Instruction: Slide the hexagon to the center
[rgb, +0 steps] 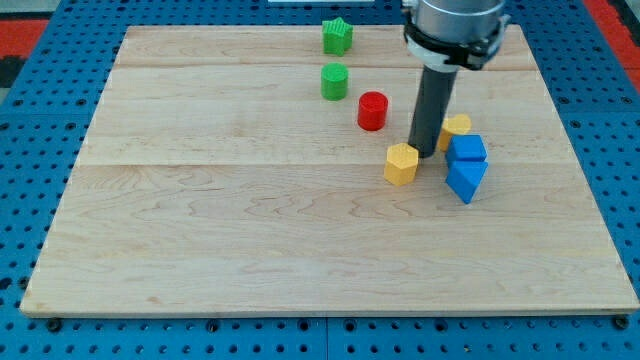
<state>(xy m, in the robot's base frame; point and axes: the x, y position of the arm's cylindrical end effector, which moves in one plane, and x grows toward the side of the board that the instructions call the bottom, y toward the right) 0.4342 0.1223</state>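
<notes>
A yellow hexagon block (401, 164) lies on the wooden board (250, 240), right of the middle. My tip (424, 153) stands just to the hexagon's upper right, touching or almost touching it. Behind the rod, a second yellow block (458, 126) is partly hidden; its shape is unclear.
A blue cube (467, 149) and a blue wedge-like block (465, 180) sit right of my tip. A red cylinder (373, 110), a green cylinder (334, 81) and a green star (338, 36) lie toward the view's top. The board's right edge (585, 170) is well away.
</notes>
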